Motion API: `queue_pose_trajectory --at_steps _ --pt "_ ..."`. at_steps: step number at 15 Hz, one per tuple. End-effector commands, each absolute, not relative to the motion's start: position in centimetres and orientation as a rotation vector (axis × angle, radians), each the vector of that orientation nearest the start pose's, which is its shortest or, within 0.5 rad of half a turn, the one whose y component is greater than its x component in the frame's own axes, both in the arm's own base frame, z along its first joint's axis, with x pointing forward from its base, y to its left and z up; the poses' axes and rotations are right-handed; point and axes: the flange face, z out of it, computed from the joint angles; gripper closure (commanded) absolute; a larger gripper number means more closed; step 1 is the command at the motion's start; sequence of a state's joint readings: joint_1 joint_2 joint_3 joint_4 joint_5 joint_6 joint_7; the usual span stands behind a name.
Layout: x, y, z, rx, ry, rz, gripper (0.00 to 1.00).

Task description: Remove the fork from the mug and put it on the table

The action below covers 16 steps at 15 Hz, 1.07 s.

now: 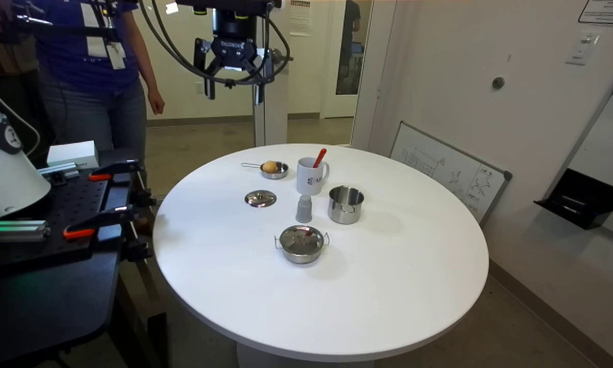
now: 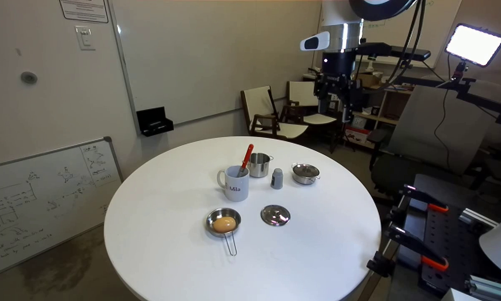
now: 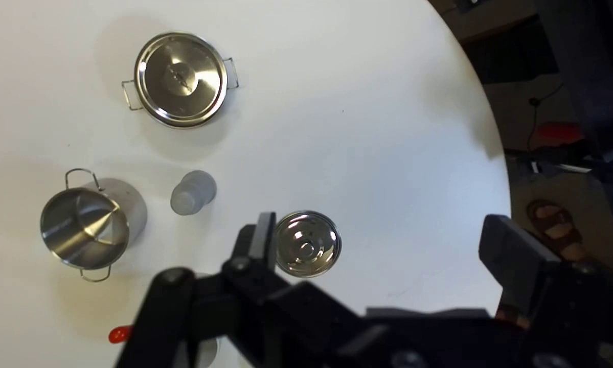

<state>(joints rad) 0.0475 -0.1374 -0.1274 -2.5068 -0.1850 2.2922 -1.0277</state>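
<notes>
Gripper (image 1: 234,98): held high above the table (image 1: 398,286); its jaws are spread wide, and nothing is pinched between them.

Fork (image 2: 245,160): placed inside the mug (image 2: 237,184), tilted, with its red handle (image 1: 319,158) standing out over the rim. The lower end is hidden by the mug wall, so the tines cannot be described.

Red handle: the reach toward it is judged to be the step in hand. It should be approached from above and pinched well over the rim, with the jaws turned to suit its lean. Its surface looks smooth and rounded, probably plastic, so a firm squeeze may be needed.

Steel cup (image 1: 346,204): stood near the mug, so the opening should be made narrower before the descent, or the cup could be knocked.

Mug: pale, smooth, probably glazed ceramic, with one looped handle and printed letters. It may be tipped if the fork is pulled sideways; the fork should be drawn out along its own slope.

Table: white and flat; the fork should be lowered to contact, and only then released.

Lid (image 1: 260,198) and covered pot (image 1: 302,245): round, polished like mirrors; thin wire handles are fixed on the pot.
</notes>
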Motion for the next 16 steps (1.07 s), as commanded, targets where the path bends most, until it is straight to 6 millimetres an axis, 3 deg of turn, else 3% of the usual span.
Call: queue_pose_trajectory --at_steps 1,10,16 --pt "47.6 -2.4 31.1 -2.627 -1.868 0.126 0.0" --pt "56.1 1.3 24.8 -2.155 -2.413 0.038 0.0" --pt "60.9 1.4 22.4 -2.107 -2.519 0.053 0.0"
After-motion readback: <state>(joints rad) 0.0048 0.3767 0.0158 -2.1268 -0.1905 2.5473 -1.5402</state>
